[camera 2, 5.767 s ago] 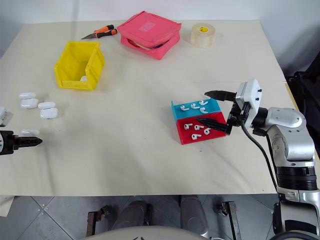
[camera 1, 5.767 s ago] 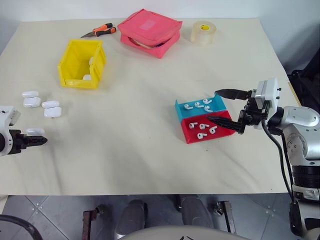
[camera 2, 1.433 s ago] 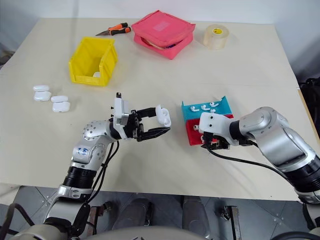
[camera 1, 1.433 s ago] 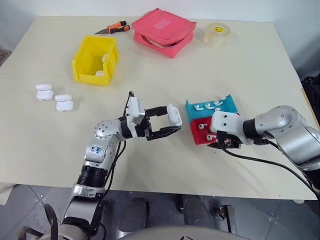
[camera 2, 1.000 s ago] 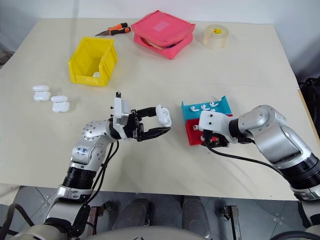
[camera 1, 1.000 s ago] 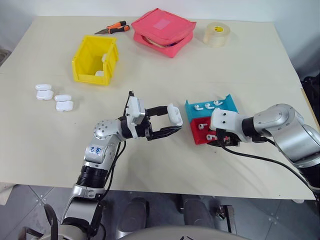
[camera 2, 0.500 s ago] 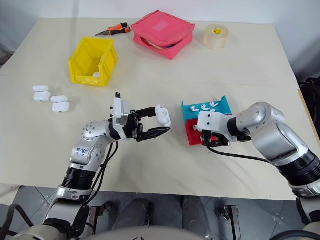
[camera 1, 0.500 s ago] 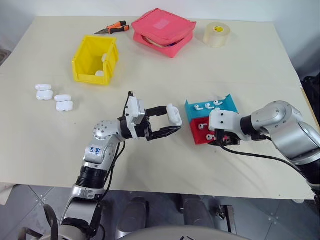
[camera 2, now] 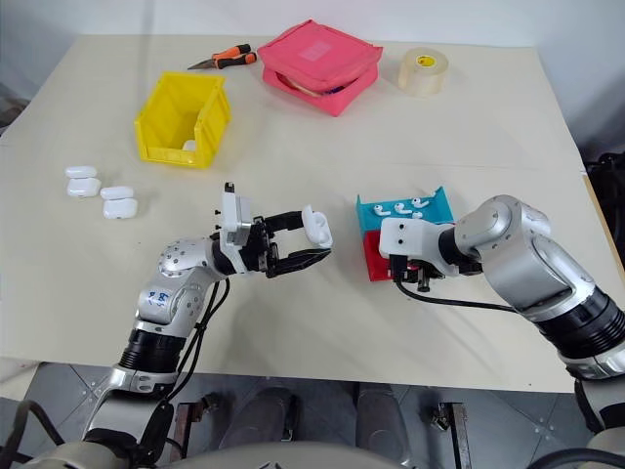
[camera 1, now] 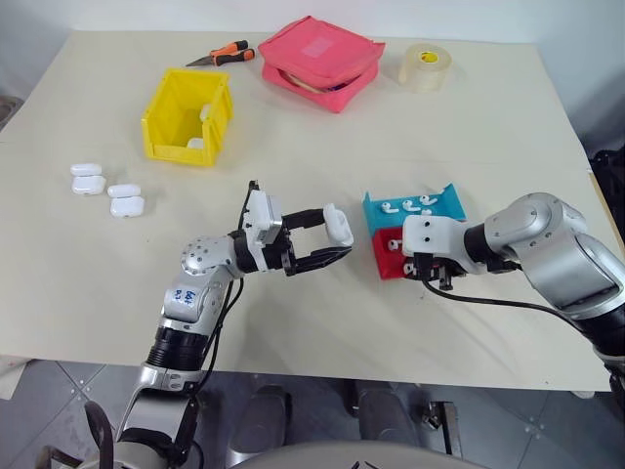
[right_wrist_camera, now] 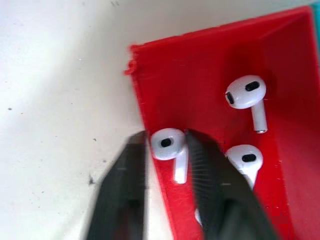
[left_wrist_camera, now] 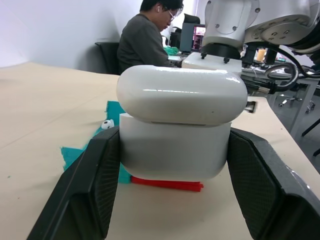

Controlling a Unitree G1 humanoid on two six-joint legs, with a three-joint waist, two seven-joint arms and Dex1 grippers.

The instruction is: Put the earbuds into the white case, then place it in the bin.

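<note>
The right gripper (right_wrist_camera: pixel 167 150) pinches narrowly on an earbud (right_wrist_camera: pixel 170 145) at the red tray's (right_wrist_camera: pixel 210 85) lower-left wall — it could squirt free — while the left gripper (camera 1: pixel 332 237), mid-frame, clamps the white case (left_wrist_camera: pixel 175 127), lid wide open.

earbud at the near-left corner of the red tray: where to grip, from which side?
Grip the round head of the earbud, one finger on each side, coming from above. It lies flat with its stem running along the red tray wall, so the head is the widest part. The right gripper already straddles it, one finger outside the wall.
</note>
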